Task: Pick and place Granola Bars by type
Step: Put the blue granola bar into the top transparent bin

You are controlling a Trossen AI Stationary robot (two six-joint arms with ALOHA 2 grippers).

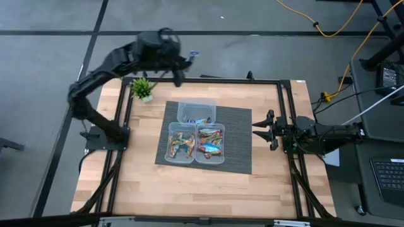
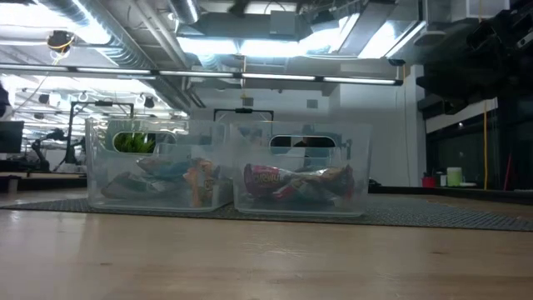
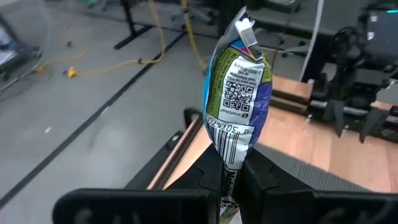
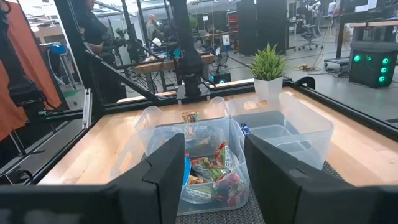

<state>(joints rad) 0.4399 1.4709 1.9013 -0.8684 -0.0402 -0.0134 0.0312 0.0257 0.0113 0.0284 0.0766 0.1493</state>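
Carry step in hand, judged: left gripper (image 3: 231, 186) has its jaws pinched tight on the bottom seam of a blue-and-green granola bar (image 3: 239, 93), glossy crinkled foil, raised past the desk's (image 1: 126, 183) far-left corner. Next move probably calls for swinging back over the clear tubs (image 1: 196, 140) on the woven mat (image 1: 237, 145). Right gripper (image 1: 262, 129) waits beside the mat, jaws partly open, empty.

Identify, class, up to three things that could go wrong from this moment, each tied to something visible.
1. The left gripper pinches the blue granola bar only by its wrapper end, beyond the table's far edge; if it slips, it likely lands on the floor.
2. The far tub, probably its target, adjoins two fuller tubs; a loose drop may mix types.
3. The right gripper, open, waits nearby; arms could crowd.
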